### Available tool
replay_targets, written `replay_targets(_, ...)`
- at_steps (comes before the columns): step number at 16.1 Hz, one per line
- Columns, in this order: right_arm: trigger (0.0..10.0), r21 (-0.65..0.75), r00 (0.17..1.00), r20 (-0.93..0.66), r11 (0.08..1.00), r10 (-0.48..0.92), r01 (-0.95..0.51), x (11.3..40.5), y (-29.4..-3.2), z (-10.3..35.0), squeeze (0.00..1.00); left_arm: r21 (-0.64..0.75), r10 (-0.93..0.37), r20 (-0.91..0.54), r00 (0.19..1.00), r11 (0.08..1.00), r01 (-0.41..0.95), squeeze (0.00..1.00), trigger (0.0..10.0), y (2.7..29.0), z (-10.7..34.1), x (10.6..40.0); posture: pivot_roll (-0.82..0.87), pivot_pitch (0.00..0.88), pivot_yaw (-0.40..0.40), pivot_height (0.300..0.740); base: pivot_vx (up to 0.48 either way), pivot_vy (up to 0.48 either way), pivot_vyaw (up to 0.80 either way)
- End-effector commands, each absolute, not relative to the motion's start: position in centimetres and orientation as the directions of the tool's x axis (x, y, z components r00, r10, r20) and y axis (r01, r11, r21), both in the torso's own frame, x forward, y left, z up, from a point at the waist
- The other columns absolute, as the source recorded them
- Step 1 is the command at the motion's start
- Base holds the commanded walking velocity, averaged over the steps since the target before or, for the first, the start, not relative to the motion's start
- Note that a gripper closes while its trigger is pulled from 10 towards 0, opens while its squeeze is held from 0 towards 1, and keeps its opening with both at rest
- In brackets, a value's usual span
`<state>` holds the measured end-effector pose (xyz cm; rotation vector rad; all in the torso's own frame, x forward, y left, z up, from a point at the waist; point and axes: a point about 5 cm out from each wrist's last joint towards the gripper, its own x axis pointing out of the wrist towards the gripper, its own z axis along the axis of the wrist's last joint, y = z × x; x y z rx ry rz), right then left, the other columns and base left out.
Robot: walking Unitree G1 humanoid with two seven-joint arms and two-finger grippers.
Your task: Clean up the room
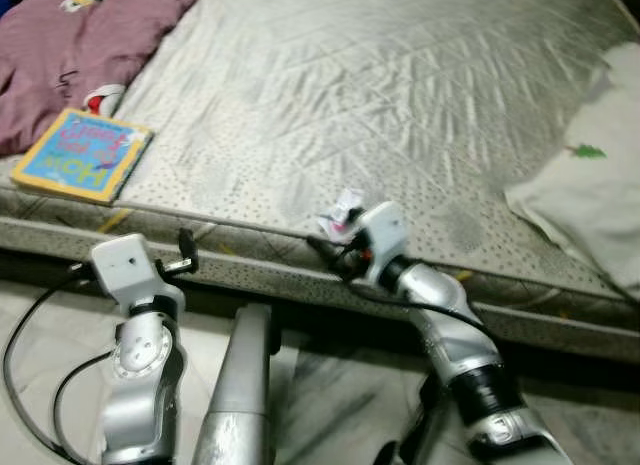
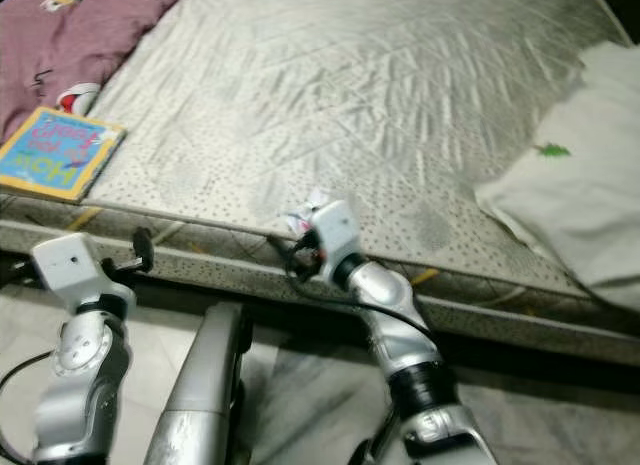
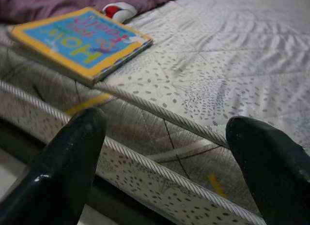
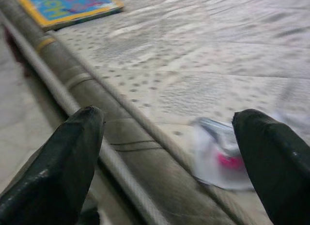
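A bare mattress [image 1: 400, 95] with a quilted, diamond-stitched, faintly glossy grey cover and a speckled border is shown; its near edge is bound with corded piping and runs obliquely across the head views. A small crumpled wrapper [image 1: 343, 213], white with a pink patch, is seen on the mattress just inside that edge, its outline irregular and its long axis not discernible. The right gripper [image 4: 169, 133] is held at the edge beside the wrapper, fingers spread wide, nothing between them. The left gripper [image 3: 164, 138] is held below the edge, facing the mattress side, fingers likewise parted and empty. A flat, rectangular book [image 1: 83, 155] with a blue cover and yellow margin is laid near the left corner, its long axis angled to the edge. A maroon blanket [image 1: 70, 45] is bunched beyond it, and a white pillow [image 1: 590, 185] occupies the right side. Broad open quilting is left between them.
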<state>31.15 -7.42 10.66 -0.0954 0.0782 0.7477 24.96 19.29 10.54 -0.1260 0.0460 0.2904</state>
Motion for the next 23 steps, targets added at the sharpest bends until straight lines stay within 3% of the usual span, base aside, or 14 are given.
replay_targets(1,10.0,-0.077,0.725,-0.138,0.722,0.675,-0.687,31.2,-7.8,10.0,0.0,-0.127,0.269,-0.056,0.961,0.953,-0.274,0.0,10.0,18.7,10.9,24.8,0.1,0.151,-0.062,0.481,0.0,0.0,0.0)
replay_targets(7,10.0,-0.03,0.853,-0.147,0.859,0.501,-0.511,34.7,-7.7,10.6,0.0,-0.12,0.284,-0.066,0.956,0.949,-0.291,0.0,10.0,18.8,11.2,23.9,0.16,0.187,-0.076,0.481,0.0,0.0,0.0)
replay_targets(10,10.0,0.042,0.891,-0.183,0.909,0.416,-0.416,36.1,-7.9,10.5,0.0,-0.092,0.332,-0.096,0.938,0.936,-0.341,0.0,10.0,19.4,11.0,21.9,0.21,0.228,-0.086,0.481,0.0,0.0,0.0)
replay_targets(17,10.0,0.079,0.885,-0.146,0.897,0.442,-0.434,37.7,-5.1,13.3,0.0,-0.07,0.353,-0.121,0.928,0.929,-0.363,0.0,10.0,19.6,11.2,20.3,0.24,0.26,-0.078,0.481,0.0,0.0,0.0)
replay_targets(23,10.0,0.136,0.883,-0.177,0.899,0.436,-0.416,37.7,-5.3,12.5,0.0,-0.068,0.336,-0.138,0.932,0.935,-0.347,0.0,10.0,19.4,11.1,20.3,0.24,0.247,-0.065,0.481,0.0,0.0,0.0)
